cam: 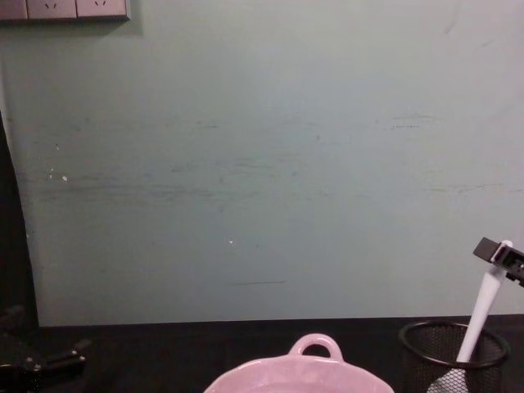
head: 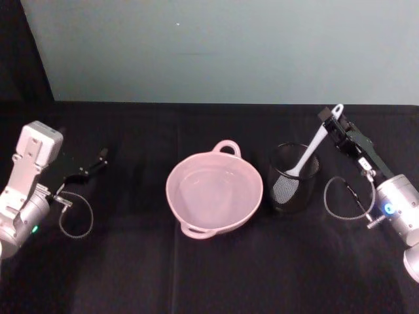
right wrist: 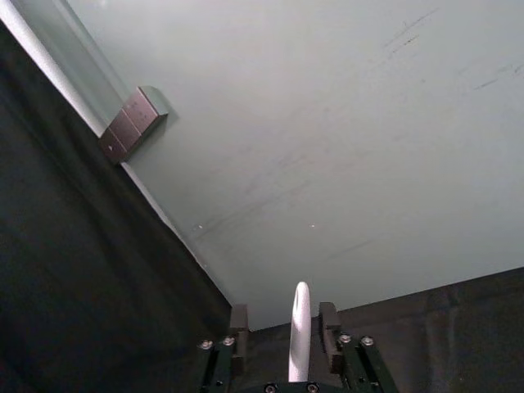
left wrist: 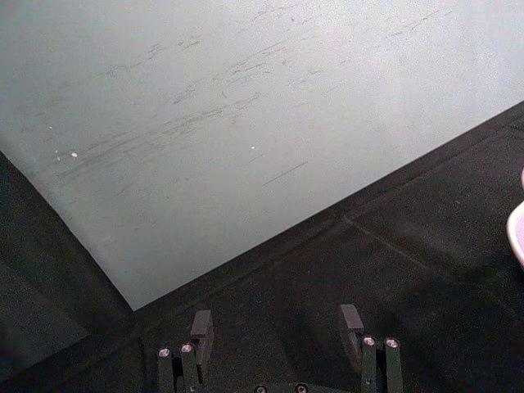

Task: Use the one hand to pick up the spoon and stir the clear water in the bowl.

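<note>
- We see the right hand (head: 332,125) raised at the far right of the desk (head: 131,261), above and just behind a black wire-mesh cup (head: 294,180); in the chest view the right hand (cam: 501,254) enters at the right edge.
- Its two fingers (right wrist: 329,323) are opening around the handle end of the spoon (head: 313,149), whose white tip stands up between them in the right wrist view (right wrist: 300,327).
- The spoon slants down and to the left from that hand, and its flat broad head sits inside the mesh cup, against the inner wall.
- From the chest view, the spoon (cam: 483,311) rises out of the mesh cup (cam: 452,352) almost upright, leaning slightly right.
- The bowl (head: 215,193), wide, pale pink and glossy, rests near the middle of the desk, just to the left of the mesh cup, with a loop handle on its far rim and another on its near rim.
- The clear water (head: 213,190) shows inside the bowl as faint glints.
- The bowl's rim and far loop handle (cam: 315,348) appear at the bottom of the chest view.
- The left hand (head: 85,167) sits low at the far left of the desk, well apart from the bowl.
- Its fingers (left wrist: 352,323) are spread apart, released, with nothing between them.
- A pale green wall (head: 229,46) stands behind the desk.
</note>
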`<state>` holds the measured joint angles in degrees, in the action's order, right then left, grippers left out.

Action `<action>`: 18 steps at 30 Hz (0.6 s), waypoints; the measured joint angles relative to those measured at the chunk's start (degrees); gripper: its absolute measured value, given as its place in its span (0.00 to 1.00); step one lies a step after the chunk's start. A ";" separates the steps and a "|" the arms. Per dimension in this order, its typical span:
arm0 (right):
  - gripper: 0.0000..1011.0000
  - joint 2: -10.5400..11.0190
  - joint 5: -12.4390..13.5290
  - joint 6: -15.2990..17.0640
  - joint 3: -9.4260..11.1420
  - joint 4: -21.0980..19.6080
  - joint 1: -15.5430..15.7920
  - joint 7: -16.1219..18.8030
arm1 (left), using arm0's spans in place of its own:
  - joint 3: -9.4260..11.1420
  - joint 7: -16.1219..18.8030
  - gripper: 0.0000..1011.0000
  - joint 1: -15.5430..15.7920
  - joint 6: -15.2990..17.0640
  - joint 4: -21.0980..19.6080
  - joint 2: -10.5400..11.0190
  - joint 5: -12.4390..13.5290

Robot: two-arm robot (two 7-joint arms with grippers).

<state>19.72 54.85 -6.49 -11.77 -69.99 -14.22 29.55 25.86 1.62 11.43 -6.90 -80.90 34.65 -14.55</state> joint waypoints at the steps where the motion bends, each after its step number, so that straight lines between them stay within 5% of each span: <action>1: 0.56 0.13 -0.16 0.07 0.04 -0.30 0.21 -0.23 | 0.00 0.00 1.00 0.00 0.00 0.00 0.00 0.00; 12: 0.88 3.27 -2.94 2.30 0.42 -7.60 4.89 -4.68 | 0.00 0.00 1.00 0.00 0.00 0.00 0.00 0.00; 13: 0.89 4.03 -3.56 3.09 0.33 -8.77 5.46 -5.67 | 0.00 0.00 1.00 0.00 0.00 0.00 0.00 0.00; 15: 0.98 9.15 -7.55 8.34 0.31 -16.97 9.04 -11.52 | 0.00 0.00 1.00 0.00 0.00 0.00 0.00 0.00; 18: 0.99 11.46 -8.23 10.75 1.16 -20.25 10.77 -13.06 | 0.00 0.00 1.00 0.00 0.00 0.00 0.00 0.00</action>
<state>31.18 46.61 4.26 -10.61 -90.23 -3.45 16.48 25.86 1.62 11.43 -6.91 -80.90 34.65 -14.55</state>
